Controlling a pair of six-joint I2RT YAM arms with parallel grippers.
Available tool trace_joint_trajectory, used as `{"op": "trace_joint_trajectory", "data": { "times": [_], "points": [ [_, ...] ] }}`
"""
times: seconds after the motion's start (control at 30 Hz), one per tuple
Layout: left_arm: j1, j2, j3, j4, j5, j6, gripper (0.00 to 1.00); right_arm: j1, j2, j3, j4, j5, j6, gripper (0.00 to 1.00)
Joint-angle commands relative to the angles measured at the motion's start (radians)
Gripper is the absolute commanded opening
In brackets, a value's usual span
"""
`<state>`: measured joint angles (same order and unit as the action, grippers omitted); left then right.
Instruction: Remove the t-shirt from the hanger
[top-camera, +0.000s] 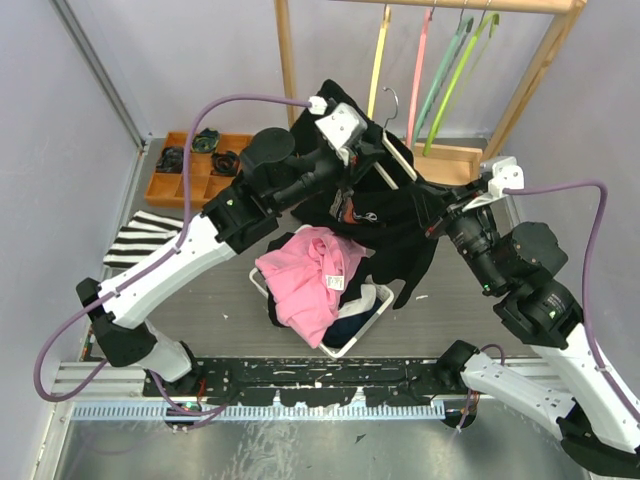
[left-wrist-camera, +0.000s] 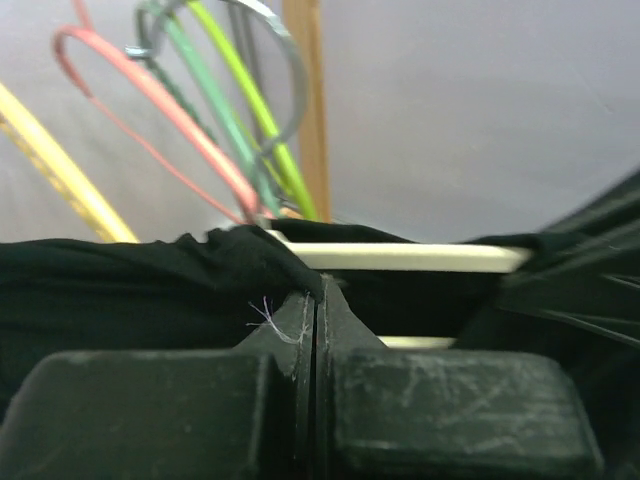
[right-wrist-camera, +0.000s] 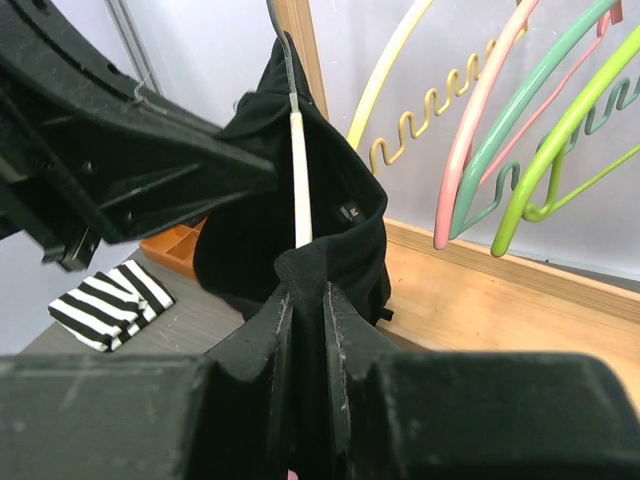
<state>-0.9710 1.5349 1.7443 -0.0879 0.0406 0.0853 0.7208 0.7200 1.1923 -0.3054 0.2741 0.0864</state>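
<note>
1. I have the basket (top-camera: 352, 343) at the middle of the table (top-camera: 200, 310), just ahead of the arm bases, with a heap of clothes (top-camera: 310, 270) in it
2. The t-shirt (top-camera: 405, 235) sits on its hanger (right-wrist-camera: 300, 180) behind and above the basket, its lower part reaching down by the basket's right rear corner
3. My left gripper (left-wrist-camera: 316, 300) meets the t-shirt from the left, my right gripper (right-wrist-camera: 308, 290) from the right
4. The rack (top-camera: 287, 60) stands at the rear, behind the t-shirt, with spare hangers (top-camera: 430, 80) on its rail
5. A compartment tray (top-camera: 165, 195) lies at the far left, with a folded cloth (top-camera: 140, 240) in front of it, left of the basket
</note>
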Motion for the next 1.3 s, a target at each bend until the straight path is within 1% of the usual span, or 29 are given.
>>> {"op": "trace_joint_trajectory", "data": {
  "times": [0.0,0.1,0.13,0.17,0.23,0.27,0.3,0.37,0.5,0.6,0.67,0.8,0.93,1.07,1.1,1.27],
  "points": [
    [-0.038,-0.012,0.035,-0.072,0.137,-0.054,0.0,0.003,0.008,0.008,0.127,0.037,0.015,0.01],
    [-0.039,-0.014,0.03,-0.08,0.17,-0.067,0.0,0.003,0.009,0.008,0.127,0.042,0.015,0.01],
    [-0.04,-0.016,0.028,-0.076,0.17,-0.07,0.03,0.003,0.009,0.008,0.127,0.042,0.014,0.01],
    [-0.04,-0.019,0.025,-0.074,0.161,-0.071,0.14,0.003,0.009,0.007,0.127,0.043,0.013,0.01],
    [-0.04,-0.028,0.017,-0.067,0.128,-0.067,0.52,0.003,0.01,0.009,0.125,0.04,0.015,0.01],
    [-0.04,-0.034,0.011,-0.06,0.107,-0.064,0.66,0.003,0.009,0.008,0.123,0.04,0.015,0.01],
    [-0.04,-0.04,0.004,-0.053,0.092,-0.058,0.73,0.003,0.008,0.008,0.122,0.04,0.015,0.01],
    [-0.039,-0.057,-0.016,-0.025,0.05,-0.052,0.82,0.003,0.005,0.005,0.118,0.035,0.018,0.01],
    [-0.04,-0.098,-0.079,0.083,-0.005,-0.042,0.91,0.003,0.001,-0.002,0.115,0.026,0.021,0.01],
    [-0.038,-0.118,-0.118,0.168,-0.036,-0.029,0.92,0.003,-0.001,-0.003,0.114,0.018,0.023,0.01],
    [-0.038,-0.116,-0.116,0.196,-0.051,-0.008,0.92,0.003,-0.001,-0.005,0.11,0.015,0.025,0.01],
    [-0.036,-0.068,-0.064,0.2,-0.058,0.036,0.92,0.003,0.002,-0.005,0.112,-0.003,0.036,0.01],
    [-0.016,-0.014,-0.018,0.202,-0.058,0.048,0.9,0.003,0.005,-0.004,0.114,-0.018,0.043,0.01],
    [0.005,0.022,-0.012,0.236,-0.045,0.051,0.88,0.002,0.004,-0.002,0.111,-0.025,0.044,0.01],
    [0.01,0.029,-0.013,0.246,-0.045,0.05,0.84,0.003,0.004,-0.001,0.11,-0.026,0.045,0.01],
    [0.026,0.058,-0.012,0.274,-0.042,0.05,0.78,0.003,-0.001,0.0,0.107,-0.028,0.044,0.01]
  ]
}}
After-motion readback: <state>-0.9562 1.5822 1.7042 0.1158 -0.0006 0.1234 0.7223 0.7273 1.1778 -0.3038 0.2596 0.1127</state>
